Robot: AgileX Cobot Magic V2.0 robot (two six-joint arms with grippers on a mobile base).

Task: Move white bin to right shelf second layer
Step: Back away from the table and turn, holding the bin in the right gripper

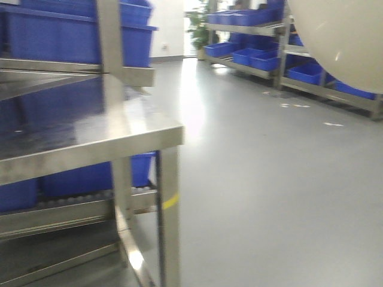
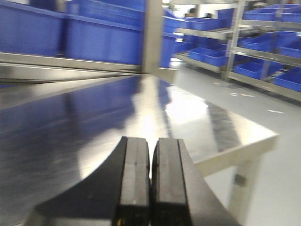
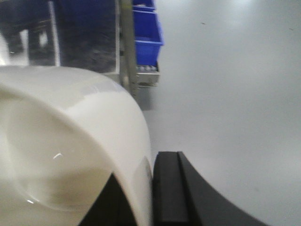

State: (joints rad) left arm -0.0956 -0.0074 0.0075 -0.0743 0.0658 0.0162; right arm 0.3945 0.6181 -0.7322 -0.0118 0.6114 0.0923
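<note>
The white bin (image 1: 341, 42) hangs in the air at the top right of the front view, cream and smooth. In the right wrist view the white bin (image 3: 70, 141) fills the left half, and my right gripper (image 3: 141, 165) is shut on its wall, one finger inside and one black finger (image 3: 167, 188) outside. My left gripper (image 2: 151, 141) is shut with nothing in it, hovering above the mirror-like steel tabletop (image 2: 94, 122). Under that tabletop (image 1: 72, 137) a rack level with rollers (image 1: 78, 202) holds a blue crate; I cannot tell whether it is the right shelf second layer.
Blue crates (image 1: 66, 33) stand on the level above the tabletop at left. A steel leg with a yellow mark (image 1: 169, 203) is close in front. Across the grey floor (image 1: 269, 179), racks with blue crates (image 1: 263, 60) line the back right.
</note>
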